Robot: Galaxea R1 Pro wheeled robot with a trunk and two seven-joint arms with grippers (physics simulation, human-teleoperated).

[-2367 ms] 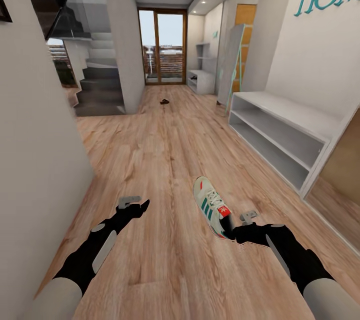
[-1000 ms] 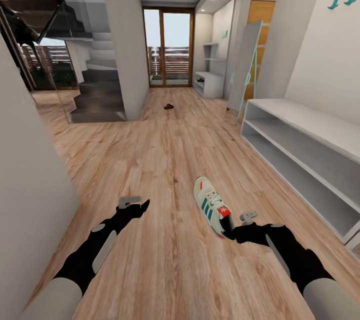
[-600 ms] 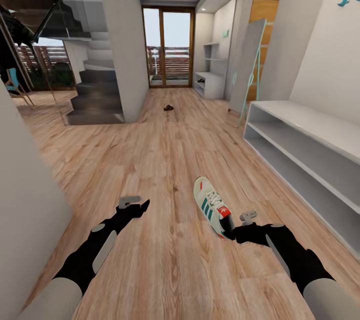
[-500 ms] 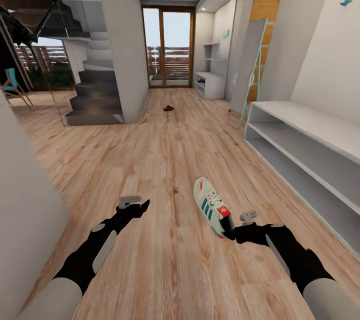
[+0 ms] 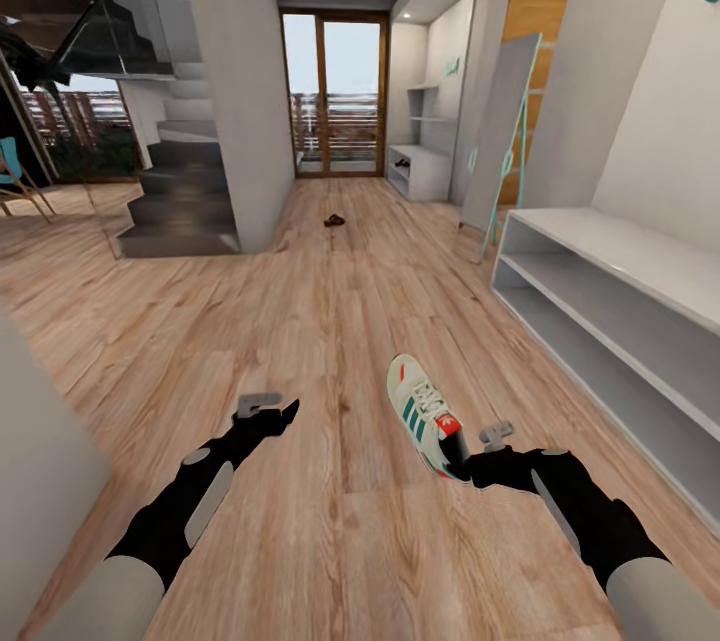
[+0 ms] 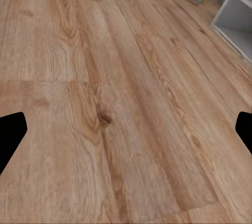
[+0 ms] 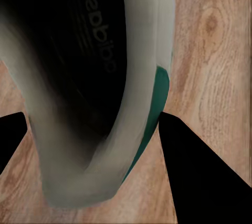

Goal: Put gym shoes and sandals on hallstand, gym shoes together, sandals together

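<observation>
One gym shoe, white with green stripes and a red-orange patch, hangs above the floor with my right gripper shut on its heel end. The right wrist view looks into the shoe's dark opening between the two fingers. My left gripper is open and holds nothing, over bare floor in the left wrist view. A small dark sandal lies on the floor far down the corridor. The hallstand, a low white unit under a floating shelf, stands at the far right near the glass door.
A long white rack with open shelves runs along the right wall, close by. A teal-framed mirror leans beyond it. A white pillar and stairs stand at the left. Wooden floor stretches ahead.
The whole picture has shifted as the robot travels down the corridor: the right-hand rack and teal lettering slid toward the edge. Both arms keep their pose, the shoe still held.
</observation>
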